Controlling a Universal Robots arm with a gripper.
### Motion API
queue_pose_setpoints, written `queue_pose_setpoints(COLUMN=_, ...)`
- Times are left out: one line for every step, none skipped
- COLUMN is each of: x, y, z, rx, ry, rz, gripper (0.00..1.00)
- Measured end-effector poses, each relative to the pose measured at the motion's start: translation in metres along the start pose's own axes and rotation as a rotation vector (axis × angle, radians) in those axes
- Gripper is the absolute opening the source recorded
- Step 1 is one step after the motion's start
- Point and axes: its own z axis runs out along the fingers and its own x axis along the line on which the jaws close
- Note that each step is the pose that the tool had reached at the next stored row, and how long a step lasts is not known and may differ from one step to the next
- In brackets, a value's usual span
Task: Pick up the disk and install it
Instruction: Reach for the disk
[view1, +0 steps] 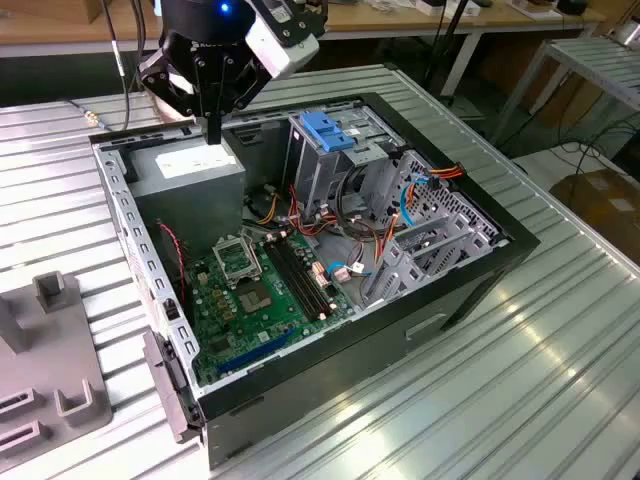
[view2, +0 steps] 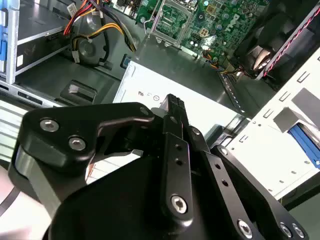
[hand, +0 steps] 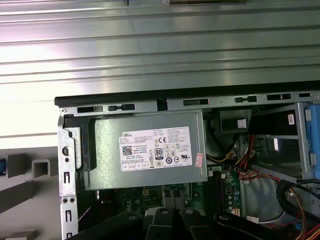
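One robot gripper (view1: 213, 132) is hanging just above the power supply (view1: 190, 175) in the far corner of an open computer case (view1: 470, 290), its fingers clenched together on nothing. The case is lying open side up on a ribbed metal table (view1: 520, 390). Wooden workbenches (view1: 400, 20) are running along the back of the room, and a cardboard box (view1: 605, 205) is sitting low at the exterior view's right. A grey fixture (view1: 50, 385) is resting on the table beside the case, at the exterior view's left. The first wrist view is looking down on the power supply's labelled face and the table's ribs beyond the case. The second wrist view is catching a bright blue rail, apparently the disk (view2: 303, 141), lying in a slot of what looks to be that fixture, outside the case wall and well apart from the gripper.
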Motion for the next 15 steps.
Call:
queue_pose_setpoints(x=0.0000, y=0.0000, z=0.0000, rx=0.0000, ry=0.0000, rz=0.000, gripper=0.11)
queue_pose_setpoints(x=0.0000, y=0.0000, z=0.0000, rx=0.0000, ry=0.0000, rz=0.000, gripper=0.11)
queue_pose_setpoints(x=0.0001, y=0.0000, z=0.0000, rx=0.0000, ry=0.0000, rz=0.000, gripper=0.11)
queue_pose_setpoints(x=0.0002, y=0.0000, z=0.0000, rx=0.0001, ry=0.0000, rz=0.000, gripper=0.11)
queue_pose_setpoints(x=0.0004, y=0.0000, z=-0.0001, rx=0.0001, ry=0.0000, rz=0.000, gripper=0.11)
queue_pose_setpoints(x=0.0006, y=0.0000, z=0.0000, rx=0.0001, ry=0.0000, rz=0.000, gripper=0.11)
queue_pose_setpoints(x=0.0008, y=0.0000, z=0.0000, rx=0.0000, ry=0.0000, rz=0.000, gripper=0.11)
queue_pose_setpoints(x=0.0012, y=-0.0001, z=-0.0001, rx=0.0000, ry=0.0000, rz=0.000, gripper=0.11)
queue_pose_setpoints(x=0.0018, y=-0.0001, z=0.0000, rx=0.0000, ry=-0.0001, rz=0.000, gripper=0.11)
queue_pose_setpoints(x=0.0024, y=-0.0002, z=-0.0001, rx=0.0000, ry=-0.0001, rz=0.000, gripper=0.11)
queue_pose_setpoints(x=0.0028, y=-0.0002, z=-0.0001, rx=0.0000, ry=0.0000, rz=0.000, gripper=0.11)
queue_pose_setpoints(x=0.0034, y=-0.0002, z=-0.0001, rx=0.0001, ry=0.0000, rz=0.000, gripper=0.11)
queue_pose_setpoints(x=0.0038, y=-0.0003, z=-0.0001, rx=0.0000, ry=0.0000, rz=0.000, gripper=0.11)
queue_pose_setpoints(x=0.0041, y=-0.0003, z=-0.0001, rx=0.0000, ry=0.0000, rz=0.000, gripper=0.11)
queue_pose_setpoints(x=0.0044, y=-0.0003, z=-0.0001, rx=0.0000, ry=0.0000, rz=0.000, gripper=0.11)
